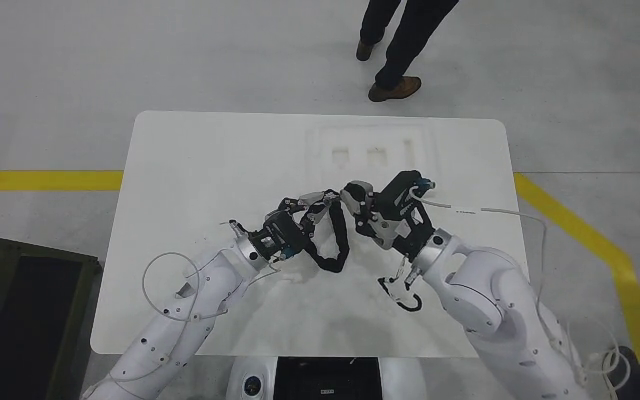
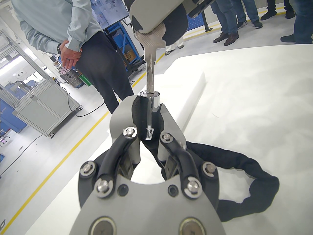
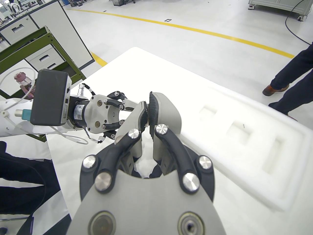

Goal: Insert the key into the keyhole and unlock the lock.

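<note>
My left gripper point(image 2: 148, 110) is shut on the chrome lock cylinder point(image 2: 152, 99) of a black fabric-sleeved cable lock point(image 2: 244, 170), keyhole end facing away from the wrist. A silver key point(image 2: 150, 67) has its tip in the keyhole slot, most of the blade still outside. My right gripper point(image 2: 156, 31) is shut on the key's knurled head. In the right wrist view my right gripper point(image 3: 148, 117) is closed just beside the left gripper's fingers point(image 3: 137, 118), with the key hidden between the pads. From above, both grippers point(image 1: 345, 205) meet over the table's middle, the black cable point(image 1: 335, 250) drooping below.
A white foam tray point(image 1: 375, 150) with several recesses lies at the table's far side. A black hook-shaped cable hangs from the right arm. The white table point(image 1: 180, 180) has free room on its left half. People stand beyond the table.
</note>
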